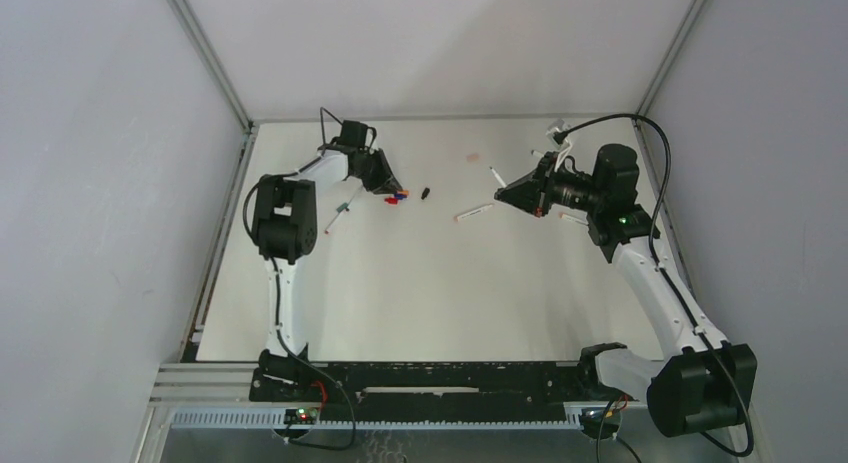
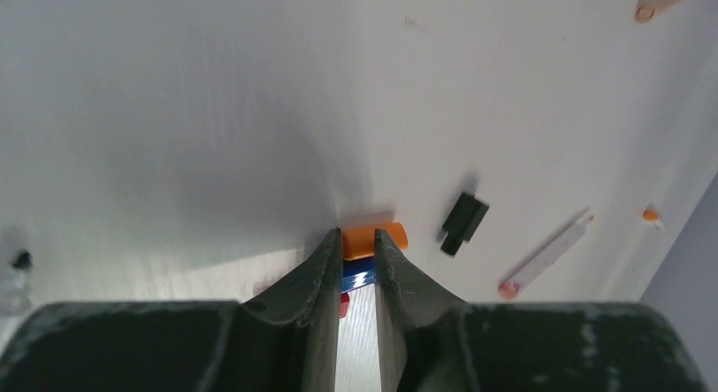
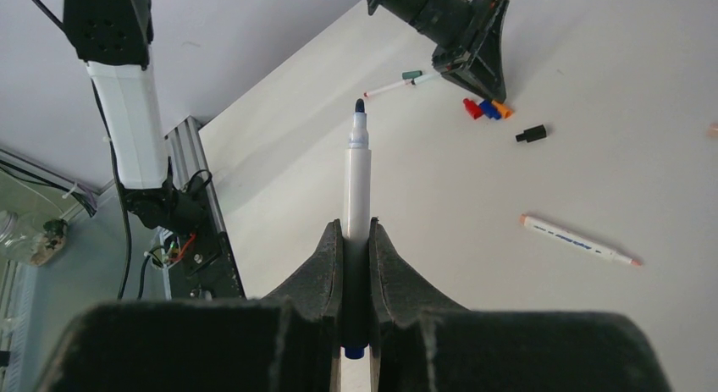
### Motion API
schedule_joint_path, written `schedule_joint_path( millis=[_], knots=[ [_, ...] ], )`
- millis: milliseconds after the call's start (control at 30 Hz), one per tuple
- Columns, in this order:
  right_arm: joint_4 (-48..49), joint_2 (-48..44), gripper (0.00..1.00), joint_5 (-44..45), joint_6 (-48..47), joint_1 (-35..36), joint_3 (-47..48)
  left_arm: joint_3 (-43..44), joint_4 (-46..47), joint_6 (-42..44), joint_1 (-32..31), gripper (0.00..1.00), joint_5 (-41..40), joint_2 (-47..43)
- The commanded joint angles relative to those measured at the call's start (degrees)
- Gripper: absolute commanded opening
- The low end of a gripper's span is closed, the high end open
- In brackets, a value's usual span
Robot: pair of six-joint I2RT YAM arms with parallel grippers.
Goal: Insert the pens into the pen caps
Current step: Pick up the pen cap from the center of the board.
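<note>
White-barrelled blue-tipped pen (image 3: 356, 172) sits clamped in the right gripper (image 3: 356, 229) above the white tabletop (image 1: 420, 283), grey walls (image 1: 100, 183) around. The left gripper (image 2: 358, 234) tips meet a short orange plastic cap (image 2: 397, 236) just left of centre; grip unclear.

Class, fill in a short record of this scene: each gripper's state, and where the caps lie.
Right gripper: shut on white-barrelled pen with dark blue tip
Left gripper: jaws narrowly apart at small orange plastic cap; grip unclear
Next to orange cap: small blue plastic cap, small red plastic cap
Lying apart: short black plastic cap
Loose on table: white-barrelled pen with pink tip
</note>
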Motion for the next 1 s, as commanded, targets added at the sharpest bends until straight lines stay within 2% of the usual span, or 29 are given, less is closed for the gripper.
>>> schedule_joint_path(
  millis=[0, 400, 600, 800, 967],
  knots=[
    [2.7, -2.2, 0.00, 0.0, 1.3, -0.6, -0.7, -6.6, -2.5, 3.9, -1.7, 0.24, 0.9, -4.1],
    [2.7, -4.0, 0.00, -0.1, 1.6, -0.6, -2.0, -21.0, 1.5, 4.9, -3.9, 0.30, -1.1, -14.0],
    [2.8, -4.3, 0.00, -0.1, 1.7, -0.6, -2.3, -23.7, 1.7, 5.5, -4.0, 0.34, -2.2, -16.7],
    [2.6, -4.5, 0.00, -0.1, 1.5, -0.6, -2.4, -25.9, 2.0, 7.3, -4.6, 0.44, -1.9, -18.3],
    [2.9, -4.2, 0.00, -0.1, 1.5, -0.6, -2.4, -26.0, 2.0, 8.5, -5.1, 0.45, -3.0, -17.8]
  ],
)
